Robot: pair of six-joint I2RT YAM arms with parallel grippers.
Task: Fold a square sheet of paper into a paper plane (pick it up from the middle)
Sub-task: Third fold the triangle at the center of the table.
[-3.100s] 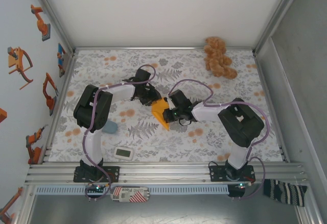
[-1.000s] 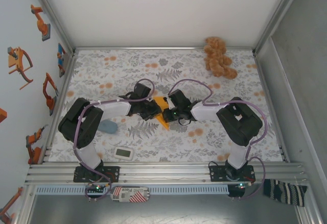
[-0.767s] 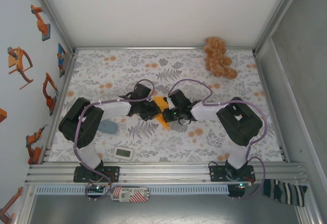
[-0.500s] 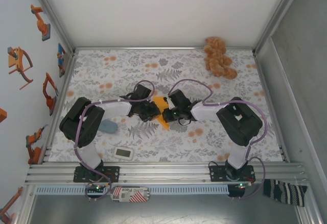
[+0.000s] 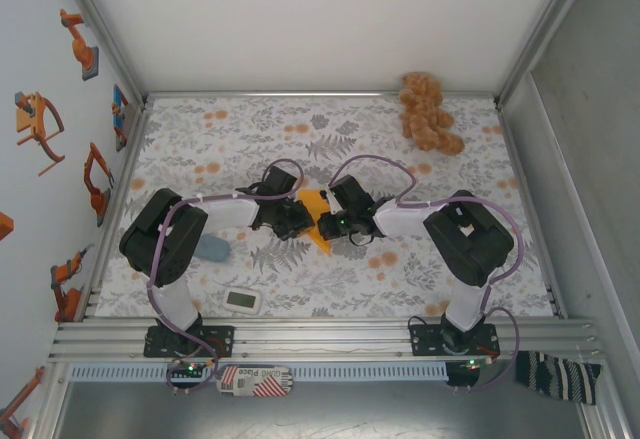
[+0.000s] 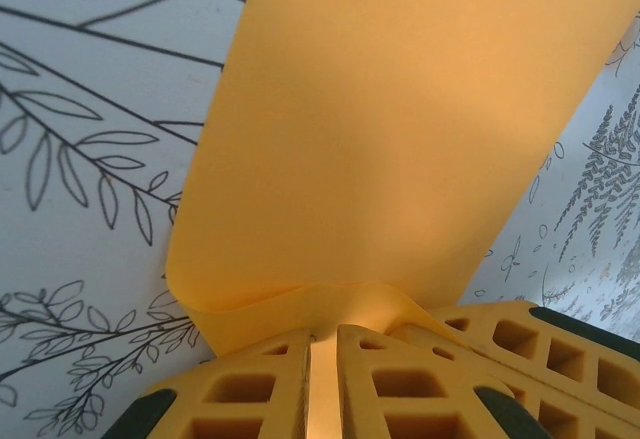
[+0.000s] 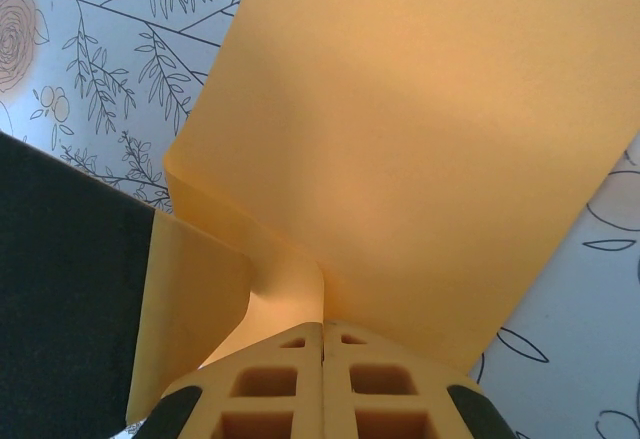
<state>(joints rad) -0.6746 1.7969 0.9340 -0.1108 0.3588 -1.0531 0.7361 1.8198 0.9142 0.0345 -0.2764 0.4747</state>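
Bright orange square sheet of paper [image 5: 318, 223], folded narrow, edge curled — mid floral cloth [image 5: 200, 139]

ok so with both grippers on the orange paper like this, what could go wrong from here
1. The right gripper pinches the orange sheet with the left gripper close by, so pulling away could tear it.
2. The sheet curls and buckles right at the pinch, so a stray crease may form away from the intended fold.
3. The grip seems to hold little paper, so it might slip out.

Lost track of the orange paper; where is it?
Mid-table in the top view, the orange paper is gripped by the right gripper.
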